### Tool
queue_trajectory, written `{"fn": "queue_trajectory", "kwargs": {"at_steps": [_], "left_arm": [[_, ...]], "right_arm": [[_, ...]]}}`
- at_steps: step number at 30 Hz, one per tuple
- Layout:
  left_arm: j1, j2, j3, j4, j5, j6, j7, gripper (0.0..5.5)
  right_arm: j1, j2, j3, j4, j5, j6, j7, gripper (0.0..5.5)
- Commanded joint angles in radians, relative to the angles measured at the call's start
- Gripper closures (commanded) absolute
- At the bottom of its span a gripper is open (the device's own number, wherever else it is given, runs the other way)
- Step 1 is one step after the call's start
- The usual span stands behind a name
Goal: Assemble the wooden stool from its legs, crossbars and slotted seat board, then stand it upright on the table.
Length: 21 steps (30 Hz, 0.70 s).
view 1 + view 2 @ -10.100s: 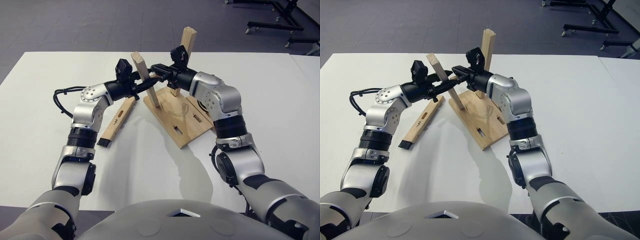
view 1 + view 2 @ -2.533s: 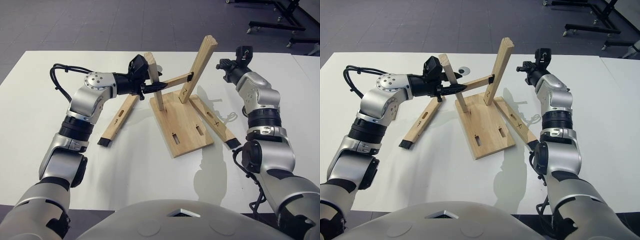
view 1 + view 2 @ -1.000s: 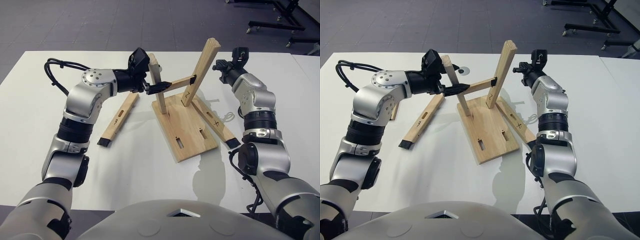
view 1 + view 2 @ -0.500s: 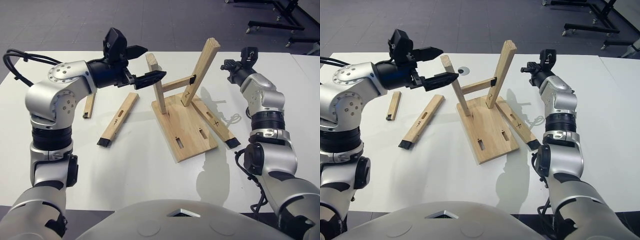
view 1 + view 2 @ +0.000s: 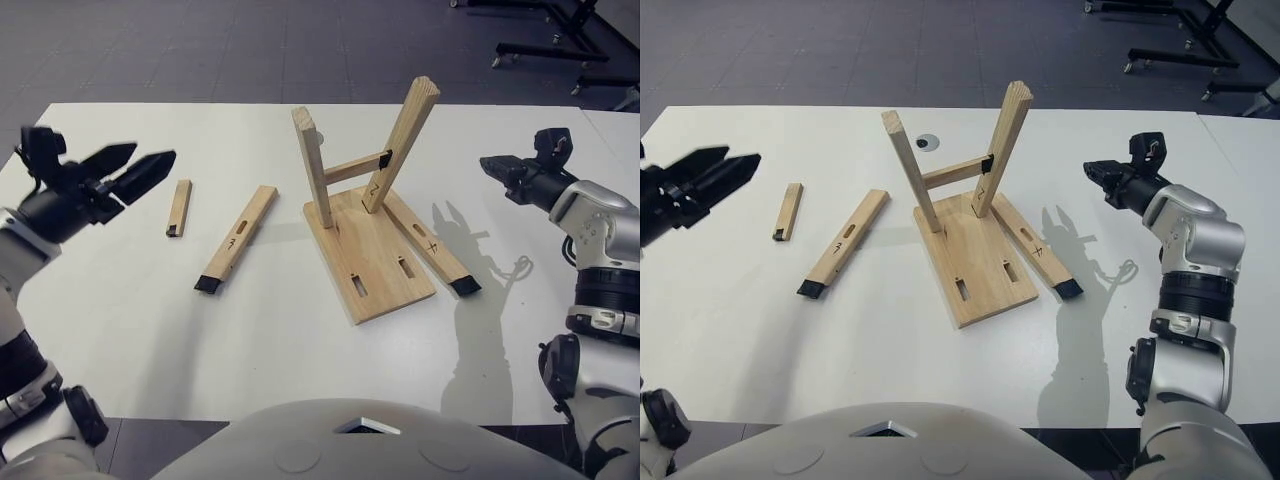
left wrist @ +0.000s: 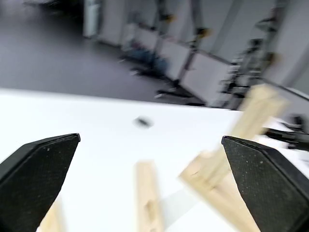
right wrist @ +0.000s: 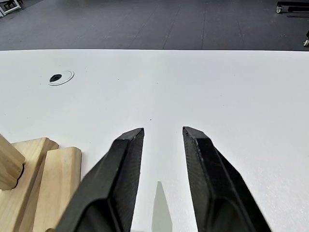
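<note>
Left eye: 1 seat board point(image 5: 372, 262) flat mid-counter point(image 5: 300, 350). 2 legs stand in it, left upright leg point(image 5: 313, 168) & right upright leg point(image 5: 402, 140), w/ 1 joined crossbar point(image 5: 355, 167) between. 2 lie flat: flat left leg point(image 5: 236, 238) apart from board, flat right leg point(image 5: 430, 246) just beside it. 1 loose crossbar point(image 5: 178, 207) further left.
Right eye adds 1 grommet point(image 5: 928, 143).
Left wrist: left end effector point(image 6: 150, 139) wide open, empty.
Right wrist: right end effector point(image 7: 162, 129) narrowly open, empty.

A white bench point(image 5: 300, 380) with a small round grommet point(image 5: 928, 143) stood on a dark floor point(image 5: 200, 50), with black wheeled frames point(image 5: 550, 50) behind.
</note>
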Motion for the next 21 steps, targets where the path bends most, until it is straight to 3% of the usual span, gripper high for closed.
{"fn": "queue_trajectory", "kwargs": {"at_steps": [1,7,21], "left_arm": [[0.047,-0.089,-0.055,0.060,0.101,0.003,0.183,0.10],[-0.011,-0.160,-0.160,0.219,0.257,-0.066,0.360,0.10],[-0.246,-0.177,-0.428,0.618,0.563,-0.316,0.406,0.10]], "right_arm": [[0.080,-0.019,-0.007,-0.105,0.012,0.050,-0.011,3.40],[0.128,-0.020,0.043,-0.178,0.002,0.053,-0.002,2.39],[0.105,0.025,0.091,-0.188,0.001,0.032,-0.049,0.12]]}}
